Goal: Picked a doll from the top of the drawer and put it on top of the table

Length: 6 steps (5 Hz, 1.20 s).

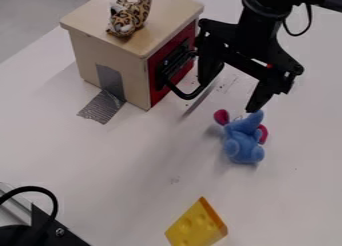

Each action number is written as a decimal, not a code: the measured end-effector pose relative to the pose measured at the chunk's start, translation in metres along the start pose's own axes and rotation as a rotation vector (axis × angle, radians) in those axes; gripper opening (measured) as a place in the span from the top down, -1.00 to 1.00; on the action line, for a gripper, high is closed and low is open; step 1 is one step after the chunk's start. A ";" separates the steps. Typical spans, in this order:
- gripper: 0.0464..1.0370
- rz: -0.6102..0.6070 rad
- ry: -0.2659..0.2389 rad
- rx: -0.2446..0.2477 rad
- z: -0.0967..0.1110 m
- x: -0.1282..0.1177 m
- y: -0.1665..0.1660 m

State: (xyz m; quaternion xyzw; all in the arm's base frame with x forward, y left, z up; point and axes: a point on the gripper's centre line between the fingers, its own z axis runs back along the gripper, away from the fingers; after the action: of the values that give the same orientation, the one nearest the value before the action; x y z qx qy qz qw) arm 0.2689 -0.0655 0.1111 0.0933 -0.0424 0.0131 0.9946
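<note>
Yellow cheese wedge: we see this toy [194,227] at the near edge, well apart from the gripper [229,96], so we judge it little at risk.
Blue doll: it rests on the tabletop [113,165], right of centre, with one fingertip close above its upper end. If we lower or close from here, that finger could press the soft body or drag it along; we cannot tell whether the two touch.
Gripper: its fingers stand wide apart, and we see nothing clamped between them. One hangs by the drawer side, the other over the blue doll.
Black handle: this loop [190,96] juts from the red front [168,65] near the farther finger. A sideways sweep could snag it and pull at the drawer [110,52], jolting what sits on top.
Silver tape: the strip [112,85] runs from the drawer's side onto the tabletop, and may or may not resist such a tug.
Spotted doll: it sits on top of the drawer [130,15], far left. If this is the one the task means, it has yet to reach the tabletop; if the blue one is, the placing looks done.
</note>
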 end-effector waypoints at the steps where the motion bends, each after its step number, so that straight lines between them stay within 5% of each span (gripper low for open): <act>1: -0.93 -0.003 0.027 0.011 -0.007 -0.003 0.001; 3: -0.93 0.144 -0.018 -0.035 0.021 0.004 0.069; 6: -0.93 0.277 -0.098 -0.064 0.035 0.012 0.148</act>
State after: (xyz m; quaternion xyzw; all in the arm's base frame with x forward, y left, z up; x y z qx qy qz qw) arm 0.2734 0.0739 0.1739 0.0551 -0.1036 0.1441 0.9826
